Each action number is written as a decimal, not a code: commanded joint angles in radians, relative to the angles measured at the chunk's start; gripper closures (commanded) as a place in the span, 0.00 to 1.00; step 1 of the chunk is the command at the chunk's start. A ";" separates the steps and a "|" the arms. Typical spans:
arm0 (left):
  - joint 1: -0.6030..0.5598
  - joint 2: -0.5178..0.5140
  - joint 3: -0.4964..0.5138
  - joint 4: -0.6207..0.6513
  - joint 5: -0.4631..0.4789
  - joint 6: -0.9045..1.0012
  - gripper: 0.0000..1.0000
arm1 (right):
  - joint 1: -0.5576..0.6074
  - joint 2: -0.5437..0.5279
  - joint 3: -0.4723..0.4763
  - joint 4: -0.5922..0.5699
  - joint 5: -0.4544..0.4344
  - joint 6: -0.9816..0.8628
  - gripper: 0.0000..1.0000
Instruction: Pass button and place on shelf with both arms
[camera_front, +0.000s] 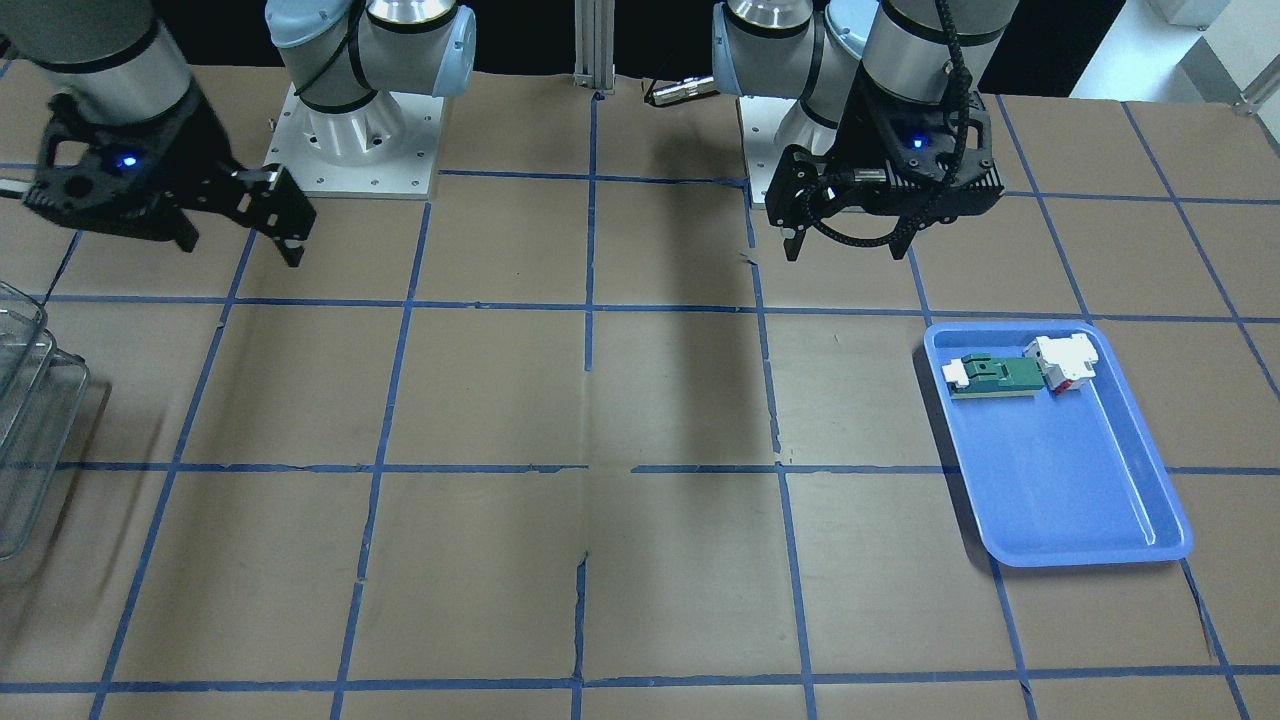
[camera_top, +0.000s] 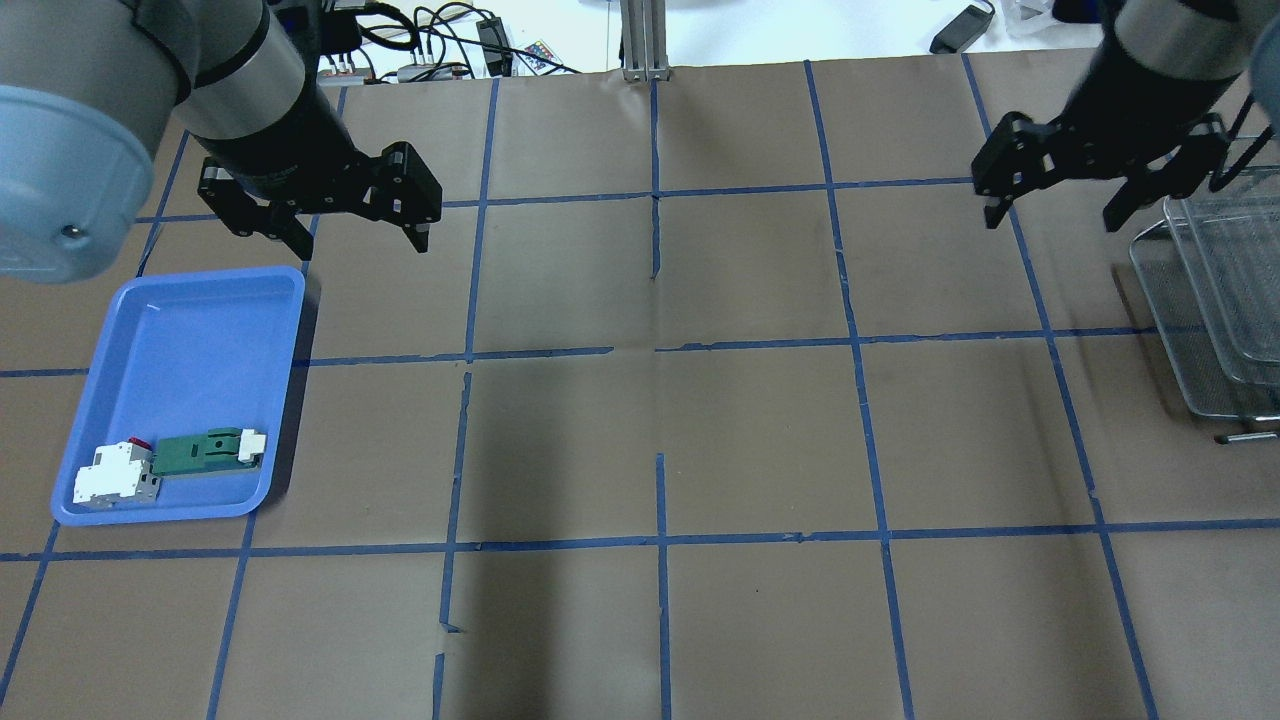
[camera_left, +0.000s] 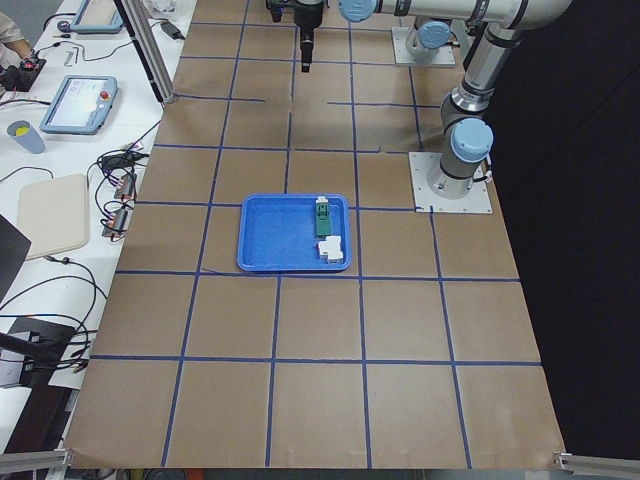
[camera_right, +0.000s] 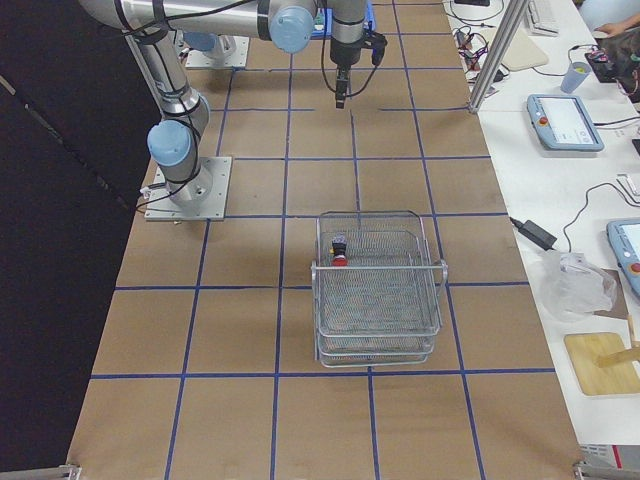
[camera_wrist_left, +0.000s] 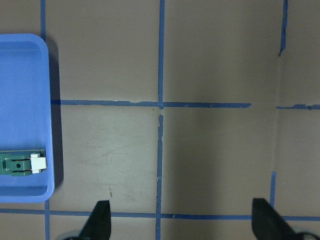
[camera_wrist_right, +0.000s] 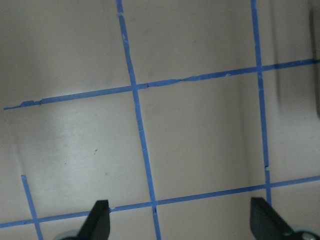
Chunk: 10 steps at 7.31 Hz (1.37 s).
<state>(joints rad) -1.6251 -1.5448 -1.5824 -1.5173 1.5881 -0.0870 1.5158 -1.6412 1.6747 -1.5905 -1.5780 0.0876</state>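
Right pincer (camera_top: 1052, 215): jaws spread wide with nothing between them, hanging above the bare surface (camera_top: 650, 420) just beside the shelf (camera_right: 380, 300). Left pincer (camera_top: 360, 240): likewise wide and empty, just past the far edge of the blue tray (camera_top: 200, 340). Button (camera_right: 340, 252) rests in the shelf, apparently the top tier, at the end nearer the surface's middle, red cap showing. My guess is that placement is complete, hence both arms clear. Green-and-white block (camera_top: 205, 452) and white-and-red block (camera_top: 112, 480) sit side by side in the tray's near end.
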 joint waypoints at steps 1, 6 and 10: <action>0.002 -0.005 0.013 0.000 -0.002 0.004 0.00 | 0.124 -0.035 0.040 0.001 0.014 0.075 0.00; 0.016 -0.006 0.006 0.000 -0.004 0.004 0.00 | 0.057 -0.038 -0.015 0.084 0.021 0.037 0.00; 0.019 -0.003 0.004 0.000 -0.005 0.004 0.00 | 0.057 -0.038 -0.015 0.083 0.021 0.038 0.00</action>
<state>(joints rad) -1.6083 -1.5500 -1.5777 -1.5171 1.5843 -0.0828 1.5731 -1.6797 1.6598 -1.5074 -1.5571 0.1247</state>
